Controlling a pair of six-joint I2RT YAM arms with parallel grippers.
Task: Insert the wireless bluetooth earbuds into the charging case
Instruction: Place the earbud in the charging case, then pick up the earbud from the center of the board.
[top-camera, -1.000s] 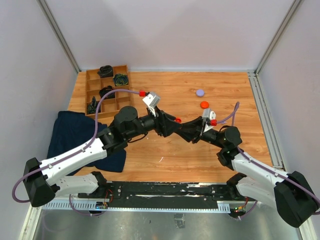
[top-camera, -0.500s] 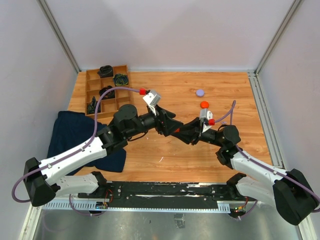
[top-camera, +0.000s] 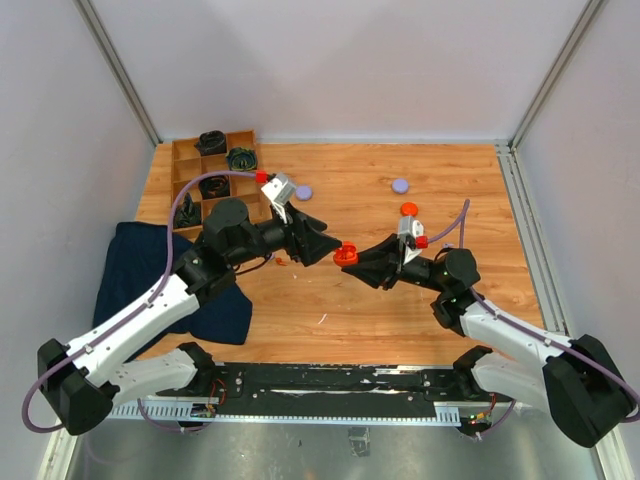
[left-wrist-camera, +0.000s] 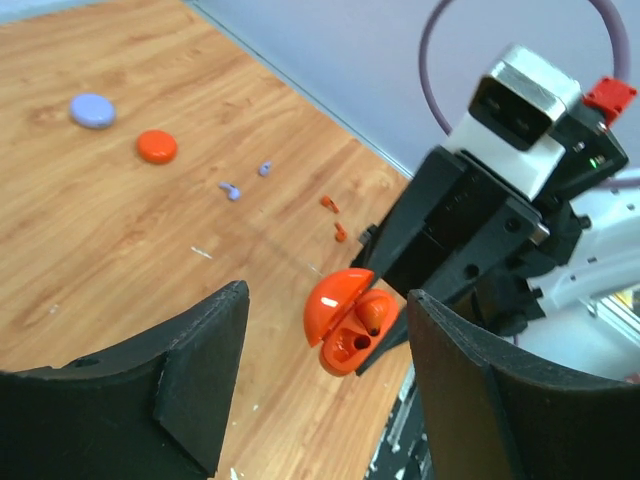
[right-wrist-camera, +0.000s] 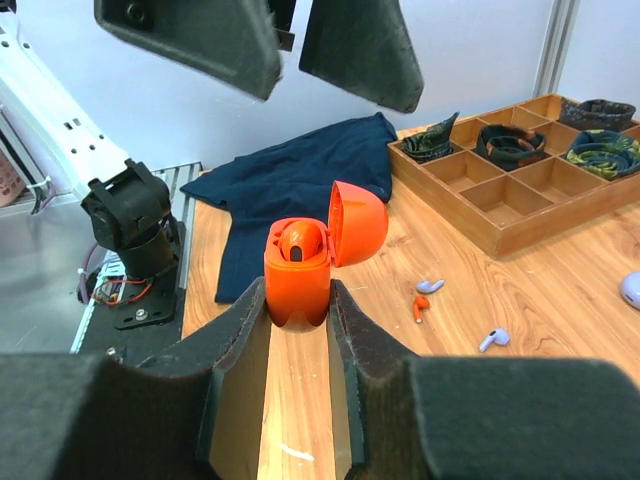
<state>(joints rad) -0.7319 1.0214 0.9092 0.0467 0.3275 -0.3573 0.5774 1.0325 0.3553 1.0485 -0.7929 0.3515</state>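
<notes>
The left fingers (left-wrist-camera: 200, 370) stand spread and empty, just short of the case (left-wrist-camera: 350, 320). The right fingers (right-wrist-camera: 235, 370) clamp the case by its base, lid tipped open. One orange earbud (left-wrist-camera: 372, 312) sits in a socket; the other socket looks empty. A matching orange one from the worktop (left-wrist-camera: 120, 250) likely goes next: pinch its bud and lower it stem-first with the case held level. The left wrist view looks into both sockets and shows four loose earbuds (left-wrist-camera: 231, 189) beyond. The right wrist view shows one socket, plus the tray (right-wrist-camera: 445, 210) and cloth (right-wrist-camera: 290, 180).
</notes>
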